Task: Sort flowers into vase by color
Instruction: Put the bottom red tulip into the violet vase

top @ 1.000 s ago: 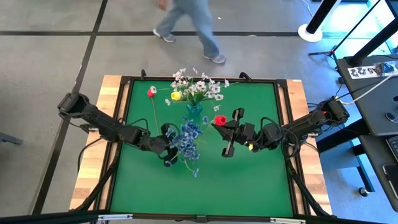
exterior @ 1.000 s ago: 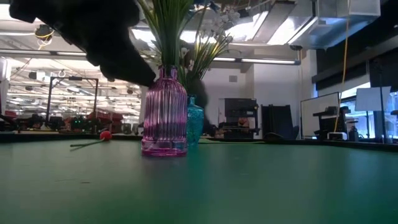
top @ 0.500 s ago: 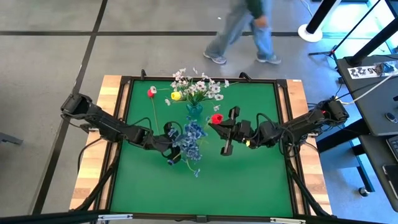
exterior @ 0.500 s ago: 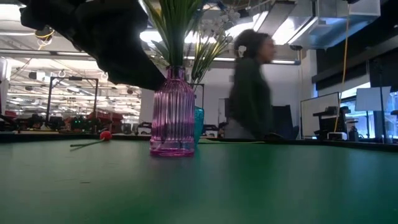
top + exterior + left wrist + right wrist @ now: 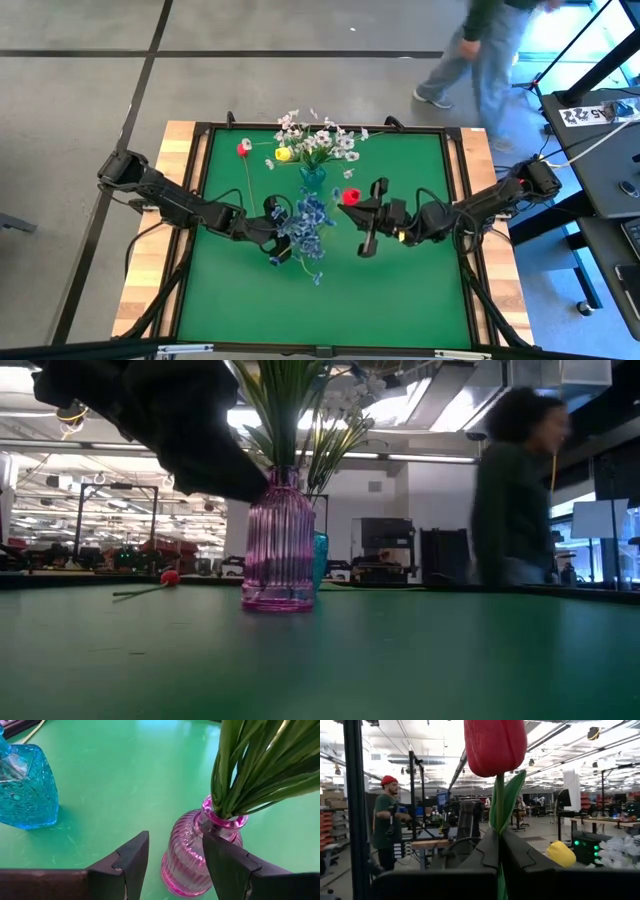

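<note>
left gripper (image 5: 172, 857): jaws spread around pink vase (image 5: 200, 852) (blue flowers (image 5: 306, 215) inside) | right gripper (image 5: 499, 851): jaws pinching red tulip (image 5: 495, 745) stem

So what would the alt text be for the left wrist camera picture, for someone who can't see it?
The left pincer has its two dark fingers on either side of a ribbed pink vase full of green stems, on a green table. A blue glass vase stands off to one side.
</note>
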Motion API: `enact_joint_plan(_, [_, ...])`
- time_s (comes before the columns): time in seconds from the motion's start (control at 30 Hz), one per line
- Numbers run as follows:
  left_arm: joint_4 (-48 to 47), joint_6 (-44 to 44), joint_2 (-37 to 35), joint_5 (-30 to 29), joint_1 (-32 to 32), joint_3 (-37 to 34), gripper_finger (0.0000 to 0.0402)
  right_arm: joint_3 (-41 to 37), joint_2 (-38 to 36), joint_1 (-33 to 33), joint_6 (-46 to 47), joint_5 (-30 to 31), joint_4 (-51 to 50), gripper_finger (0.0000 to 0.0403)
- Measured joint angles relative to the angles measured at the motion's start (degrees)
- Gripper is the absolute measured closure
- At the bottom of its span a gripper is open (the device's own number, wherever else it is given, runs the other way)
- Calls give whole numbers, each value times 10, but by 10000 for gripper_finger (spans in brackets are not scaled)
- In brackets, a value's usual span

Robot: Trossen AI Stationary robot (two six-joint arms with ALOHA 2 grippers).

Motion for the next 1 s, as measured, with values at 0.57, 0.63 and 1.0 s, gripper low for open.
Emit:
enact_joint_plan(0.57, [9,-67,-5,52,5,0,218,0,9,24,-32,41,29,400])
enact_joint_plan(0.63, [22,-63,1,59,10,0,217,0,11,24,-32,41,29,400])
enact_joint_plan(1.0, [69,-41,37,59,0,0,160,0,31,24,-32,39,48,400])
